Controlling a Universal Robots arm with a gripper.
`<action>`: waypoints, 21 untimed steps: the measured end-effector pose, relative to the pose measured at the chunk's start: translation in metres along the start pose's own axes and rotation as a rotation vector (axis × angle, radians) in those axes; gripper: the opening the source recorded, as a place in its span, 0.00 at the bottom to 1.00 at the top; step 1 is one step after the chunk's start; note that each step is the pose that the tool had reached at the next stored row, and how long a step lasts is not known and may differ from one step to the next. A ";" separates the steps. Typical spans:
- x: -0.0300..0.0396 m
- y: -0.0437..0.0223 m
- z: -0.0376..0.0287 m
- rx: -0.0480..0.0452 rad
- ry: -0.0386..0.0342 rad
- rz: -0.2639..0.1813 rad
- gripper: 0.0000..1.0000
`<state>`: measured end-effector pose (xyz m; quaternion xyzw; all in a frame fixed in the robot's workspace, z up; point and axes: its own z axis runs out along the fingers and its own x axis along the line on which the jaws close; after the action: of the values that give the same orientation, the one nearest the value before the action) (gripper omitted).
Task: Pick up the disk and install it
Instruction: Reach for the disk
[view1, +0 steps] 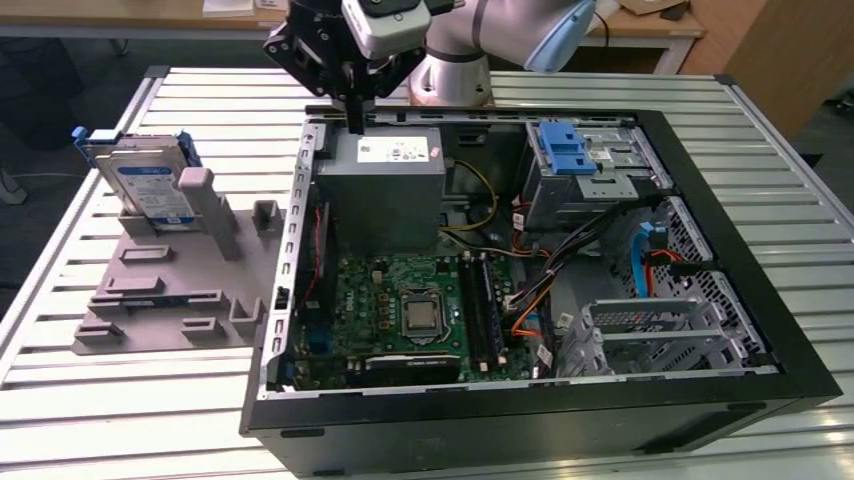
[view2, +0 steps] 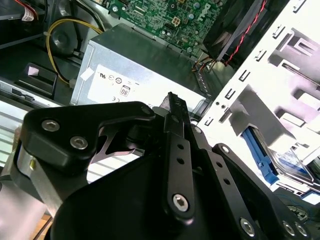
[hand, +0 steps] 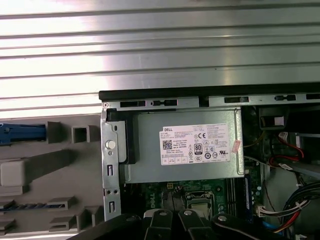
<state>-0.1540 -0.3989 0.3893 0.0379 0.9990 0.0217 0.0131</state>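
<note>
Slatted metal table (view1: 80, 400) carries the open computer case (view1: 534, 410), with a grey fixture stand (view1: 160, 300) beside it. I see my gripper (view1: 355, 120) hanging over the case's rear edge, fingers pressed together on nothing, and the grey power-supply box (view1: 380, 190) directly below it. The disk (view1: 144, 185) stands upright in the stand, untouched, well apart from the gripper toward the exterior view's left. The blue-latched drive cage (view1: 607, 185) sits on the gripper's other side.
</note>
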 end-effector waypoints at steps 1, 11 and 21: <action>0.0010 -0.0001 0.0002 0.0000 0.0000 0.000 0.11; 0.0033 -0.0003 0.0002 0.0001 0.0001 0.000 0.11; 0.0067 -0.0005 0.0001 0.0000 0.0000 0.000 0.11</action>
<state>-0.1607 -0.3989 0.3890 0.0379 0.9990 0.0217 0.0131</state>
